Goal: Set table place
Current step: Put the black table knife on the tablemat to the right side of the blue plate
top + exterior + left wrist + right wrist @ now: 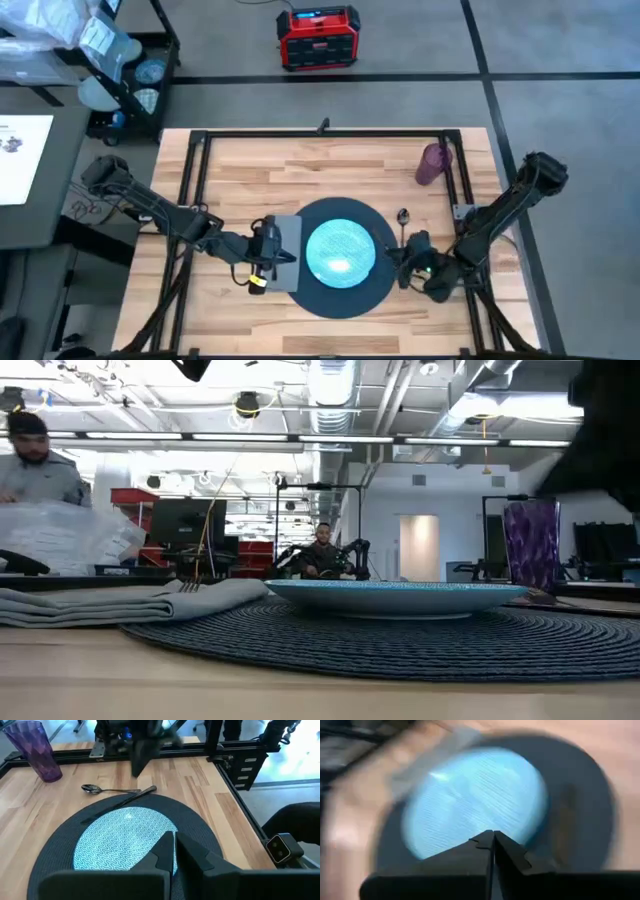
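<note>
Looking down on the table, the dark round mat sits near the front edge with the teal plate centred on it. The grey napkin lies against the mat's left side, its edge lapping onto the weave, and from table level fork tines show on top of the folded cloth.

The left gripper is over the napkin, just beside the plate. Through its wrist camera the two dark fingers are pressed tip to tip with nothing between them, pointing across the plate.

Over on the right, the right gripper is at the mat's right rim. Its wrist picture is smeared, but the fingers there are clenched together too, empty, aimed at the plate.

The spoon lies on bare wood just off the mat's upper right, and the left wrist view shows the knife beside it, slanting with its blade onto the mat. The purple cup stands upright at the far right corner, well apart from the mat.

Off the table: a red and black box on the floor behind, a cart with blue things at the back left, a dark desk at the left. Across the room a person sits, another at the left edge.
</note>
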Controlling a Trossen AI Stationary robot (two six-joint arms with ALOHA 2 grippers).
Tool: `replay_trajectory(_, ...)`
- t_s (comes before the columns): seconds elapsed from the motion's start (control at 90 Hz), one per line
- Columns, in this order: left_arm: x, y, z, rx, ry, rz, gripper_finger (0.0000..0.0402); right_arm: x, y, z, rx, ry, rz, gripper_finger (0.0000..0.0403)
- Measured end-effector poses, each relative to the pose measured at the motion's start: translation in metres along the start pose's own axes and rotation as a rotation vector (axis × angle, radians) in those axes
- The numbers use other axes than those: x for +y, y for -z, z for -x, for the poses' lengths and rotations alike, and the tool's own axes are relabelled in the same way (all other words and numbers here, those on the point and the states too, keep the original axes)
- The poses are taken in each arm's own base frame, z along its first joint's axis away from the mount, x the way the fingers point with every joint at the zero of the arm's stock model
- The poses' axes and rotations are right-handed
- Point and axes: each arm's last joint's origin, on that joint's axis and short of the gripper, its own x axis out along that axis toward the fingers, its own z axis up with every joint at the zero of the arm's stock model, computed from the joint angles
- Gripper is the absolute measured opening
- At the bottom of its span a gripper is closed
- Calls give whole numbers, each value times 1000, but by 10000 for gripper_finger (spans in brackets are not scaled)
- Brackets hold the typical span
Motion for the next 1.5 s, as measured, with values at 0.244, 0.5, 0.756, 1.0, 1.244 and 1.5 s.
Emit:
replay_trajectory(0.244,0,0,0,-3,-1,-3,0,-4,7,-7,257,65,-10,6)
replay_trajectory(0.5,0,0,0,-1,-1,-19,0,-7,3,6,317,211,-12,47)
replay_trajectory(0.756,1,3,0,29,-5,-1,0,-10,17,18,368,216,-106,2)
replay_trajectory(1.0,1,3,0,27,-5,-2,0,-12,27,10,430,276,-101,0)
replay_trajectory(1.244,1,3,0,28,-5,12,0,-10,39,0,444,295,-89,0)
replay_trajectory(1.5,1,3,0,27,-5,18,0,-5,40,-3,441,247,-90,0)
